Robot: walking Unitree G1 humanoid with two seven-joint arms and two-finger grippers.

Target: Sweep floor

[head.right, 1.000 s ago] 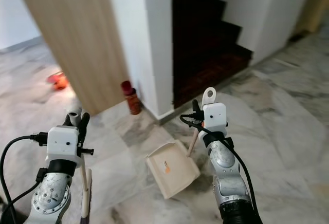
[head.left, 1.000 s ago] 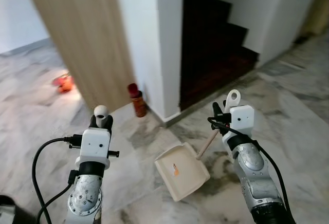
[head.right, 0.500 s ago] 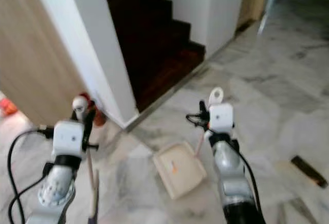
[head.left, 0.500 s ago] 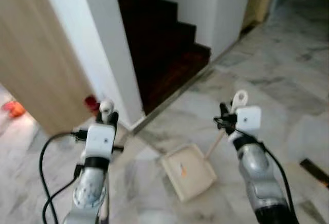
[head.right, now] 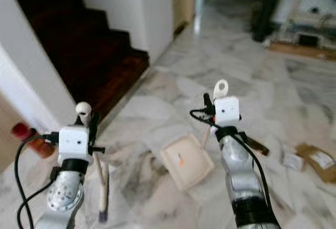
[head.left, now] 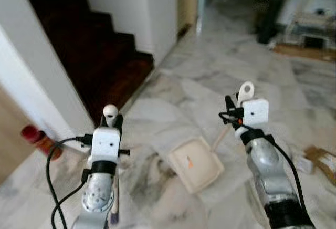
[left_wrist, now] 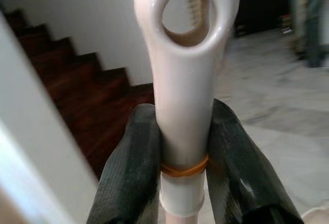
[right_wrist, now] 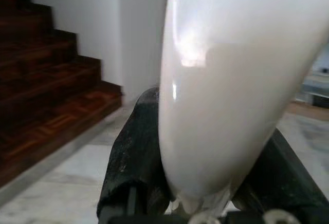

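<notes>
Our left gripper clamps the broom handle, our right gripper the dustpan handle: both light, stiff, slick plastic, best held near the top.

A dark wooden staircase rises beside a white wall. A red bottle stands on the marble floor. Cardboard scraps lie farther right.

Open marble floor is seen ahead and between the two arms, broken only by the dustpan held low in the middle. Passage to the left is closed by dark stairs and a white wall, at whose foot a red bottle stands. To the right, cardboard scraps are strewn on the floor. Far ahead on the right, blurred clutter is stacked along the floor's edge.
</notes>
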